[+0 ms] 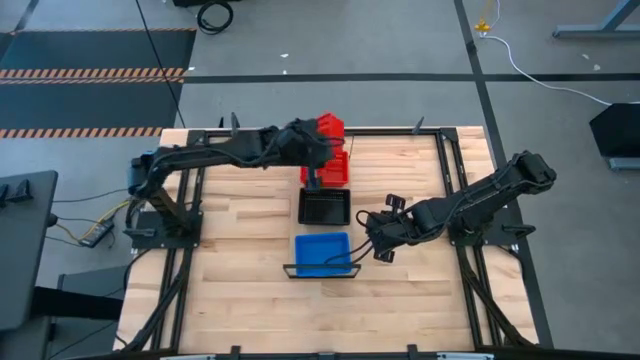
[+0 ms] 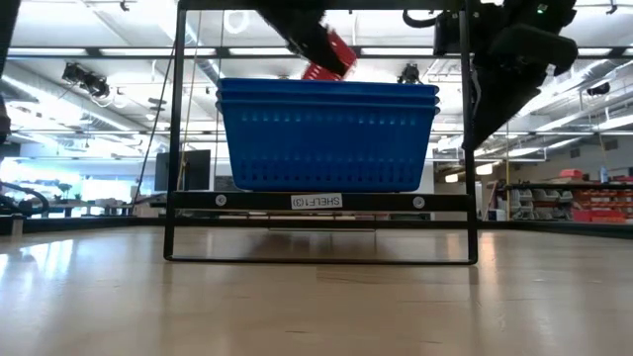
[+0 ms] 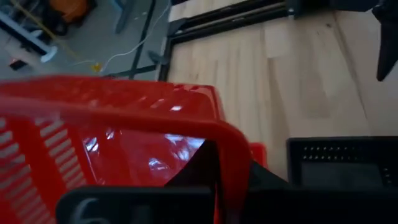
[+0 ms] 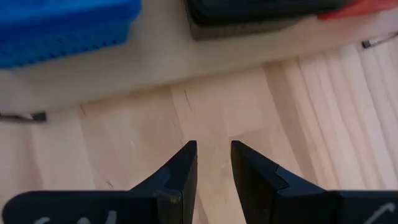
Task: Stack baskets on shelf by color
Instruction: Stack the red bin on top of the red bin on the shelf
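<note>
My left gripper [image 1: 313,142] is shut on a red basket [image 1: 330,127], which it carries tilted above the far end of the shelf [image 1: 322,192]. The same red basket [image 2: 331,54] shows high above the blue ones in the low view. On the shelf, from far to near, sit another red basket [image 1: 338,170], a black basket [image 1: 324,207] and nested blue baskets [image 1: 322,250], which rest on their bottoms [image 2: 326,133]. My right gripper [image 4: 214,149] hovers open, with a narrow gap, over bare table right of the blue baskets [image 1: 368,240]. My left gripper holds the red basket by the rim of one side wall [image 3: 231,155], with one finger inside the basket [image 3: 199,165] and one outside [image 3: 264,180]. It comes from the table's left, slanting down. The basket is lifted clear and tilted.
The shelf's black metal frame [image 2: 178,148] stands at its near end, raised above the planked table [image 1: 240,290]. Black rails [image 1: 455,190] run along the table's sides. Bare wood lies left and near of the shelf.
</note>
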`<state>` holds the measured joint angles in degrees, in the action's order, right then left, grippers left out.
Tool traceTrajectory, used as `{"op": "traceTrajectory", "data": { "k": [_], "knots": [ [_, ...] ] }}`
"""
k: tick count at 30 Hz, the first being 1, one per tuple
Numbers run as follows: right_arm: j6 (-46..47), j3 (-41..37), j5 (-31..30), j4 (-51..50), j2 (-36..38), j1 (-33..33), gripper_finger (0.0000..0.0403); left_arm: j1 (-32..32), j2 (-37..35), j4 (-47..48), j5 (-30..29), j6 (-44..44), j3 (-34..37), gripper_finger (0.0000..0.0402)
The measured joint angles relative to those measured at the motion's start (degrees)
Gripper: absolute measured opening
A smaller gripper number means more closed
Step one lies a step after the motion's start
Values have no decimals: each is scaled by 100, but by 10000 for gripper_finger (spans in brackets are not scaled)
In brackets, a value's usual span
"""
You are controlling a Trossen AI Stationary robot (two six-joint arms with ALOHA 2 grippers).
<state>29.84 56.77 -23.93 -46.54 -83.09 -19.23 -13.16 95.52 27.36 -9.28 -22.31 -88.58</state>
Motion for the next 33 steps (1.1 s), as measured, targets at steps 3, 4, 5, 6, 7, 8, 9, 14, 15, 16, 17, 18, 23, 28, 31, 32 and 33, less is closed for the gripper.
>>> {"op": "traceTrajectory", "data": {
  "k": [3, 4, 5, 6, 7, 8, 9, 14, 15, 16, 17, 18, 23, 28, 31, 32, 33],
  "knots": [
    [-2, 0, -49, 228, 0, 16, 104, 32, 336, -313, 9, -318, 0, 6],
    [-1, 0, -45, 343, 0, 26, 104, 32, 451, -312, -8, -499, 0, 6],
    [-1, 0, -45, 445, 0, 31, 104, 30, 570, -304, -83, -646, 0, 6],
    [1, 0, -46, 538, 0, 39, 104, 27, 663, -326, -182, -762, 2, 6],
    [1, 0, -43, 620, 0, 40, 104, 26, 752, -293, -323, -839, 6, 6],
    [1, 0, -40, 690, 0, 38, 104, 26, 812, -299, -491, -889, 5, 6],
    [1, 0, -29, 791, -1, 36, 104, 30, 840, -295, -629, -927, 4, 6],
    [6, 0, 1, 1154, 0, 25, 104, 30, 868, -96, -891, -776, -2, 6],
    [20, 0, 2, 1223, 0, 25, 104, 30, 847, -31, -886, -655, -2, 6],
    [39, 0, 5, 1262, 0, 22, 104, 35, 825, 59, -862, -542, -2, 6],
    [74, 0, 5, 1301, 0, 21, 104, 60, 818, 134, -848, -438, -2, 6],
    [130, 0, 7, 1361, 0, 21, 104, 80, 816, 194, -847, -328, -2, 6],
    [322, 0, 29, 1491, 0, 21, 104, 97, 826, 484, -812, 93, -2, 7],
    [323, 0, 109, 1691, 0, 21, 104, 126, 851, 537, -744, 351, 5, 7],
    [320, 0, 153, 1817, 0, 21, 104, 160, 938, 481, -597, 485, 4, 7],
    [321, 0, 154, 1839, 0, 21, 104, 171, 980, 502, -594, 495, 7, 7],
    [323, 0, 154, 1853, 0, 21, 104, 178, 1036, 514, -625, 460, 7, 7]
  ]
}}
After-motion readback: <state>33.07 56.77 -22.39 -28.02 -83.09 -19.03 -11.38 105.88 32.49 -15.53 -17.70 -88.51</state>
